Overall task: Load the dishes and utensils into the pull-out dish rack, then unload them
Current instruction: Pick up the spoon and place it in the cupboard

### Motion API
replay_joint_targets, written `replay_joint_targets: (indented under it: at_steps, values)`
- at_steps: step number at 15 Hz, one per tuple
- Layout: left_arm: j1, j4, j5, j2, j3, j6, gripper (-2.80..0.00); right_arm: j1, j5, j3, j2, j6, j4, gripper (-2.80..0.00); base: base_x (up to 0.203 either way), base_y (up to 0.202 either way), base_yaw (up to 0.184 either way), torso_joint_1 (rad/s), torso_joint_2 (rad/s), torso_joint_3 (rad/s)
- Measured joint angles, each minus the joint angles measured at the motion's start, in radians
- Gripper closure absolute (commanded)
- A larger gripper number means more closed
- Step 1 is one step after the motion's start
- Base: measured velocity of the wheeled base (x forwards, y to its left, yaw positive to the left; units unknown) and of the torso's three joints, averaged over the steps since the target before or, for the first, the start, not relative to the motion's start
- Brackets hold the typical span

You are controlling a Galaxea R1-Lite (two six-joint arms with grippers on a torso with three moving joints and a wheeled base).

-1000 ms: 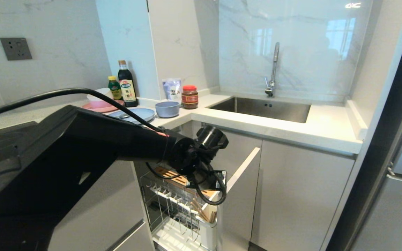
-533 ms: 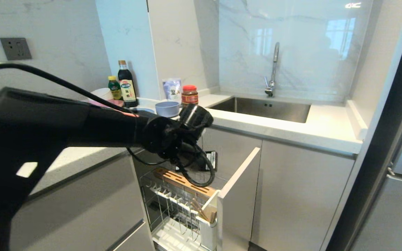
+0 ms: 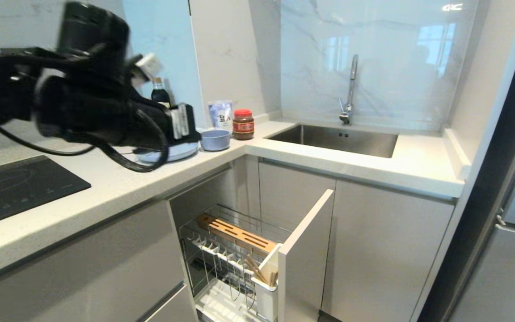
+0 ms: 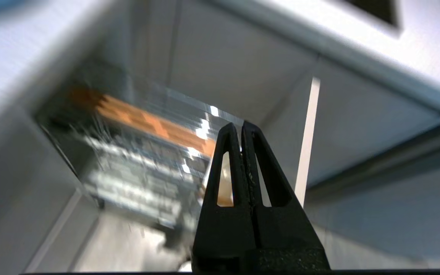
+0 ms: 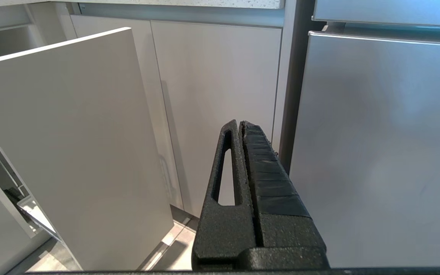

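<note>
Head view: the left arm hangs high at the left above the table (image 3: 119, 179), its gripper hidden behind the wrist from here; the pale blue plate (image 3: 175, 152) lies flat on the table just under that arm, the pale blue bowl (image 3: 215, 139) upright just beside it, mouth up; no spoon to be made out. Below, the pull-out dish rack (image 3: 221, 264) stands drawn out with its prongs bare; the chopsticks (image 3: 257, 269) sit in the white caddy (image 3: 266, 297) at its front corner, long axis leaning, tips up toward the back.

Left wrist view, blurred: the left gripper (image 4: 241, 128) is closed tight, nothing between the fingers; it points down at the rack, the wooden strip (image 4: 147, 122) running slantwise across.

Right wrist view: the right gripper (image 5: 240, 126) is closed and empty too, parked low before the cabinet fronts, beside the rack's grey front panel (image 5: 63, 145).

By my reckoning plate and bowl are light, stiff and rather slick; pinch each at the rim, the plate at its near edge so it can be tipped on edge between the prongs.
</note>
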Motion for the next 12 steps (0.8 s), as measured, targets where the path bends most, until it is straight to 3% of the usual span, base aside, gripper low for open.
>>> replay_joint_targets:
  at_steps: [5, 9, 12]
  values:
    - [0.188, -0.036, -0.021, -0.341, 0.085, 0.185, 0.00, 0.000, 0.000, 0.000, 0.000, 0.000, 0.000, 0.00, 0.000, 0.000, 0.000, 0.000, 0.00, 0.000]
    - [0.376, -0.080, -0.139, -0.682, 0.300, 0.366, 0.00, 0.000, 0.000, 0.000, 0.000, 0.000, 0.000, 0.00, 0.000, 0.000, 0.000, 0.000, 0.00, 0.000]
    - [0.451, -0.089, -0.181, -0.956, 0.525, 0.409, 0.00, 0.000, 0.000, 0.000, 0.000, 0.000, 0.000, 0.00, 0.000, 0.000, 0.000, 0.000, 0.00, 0.000]
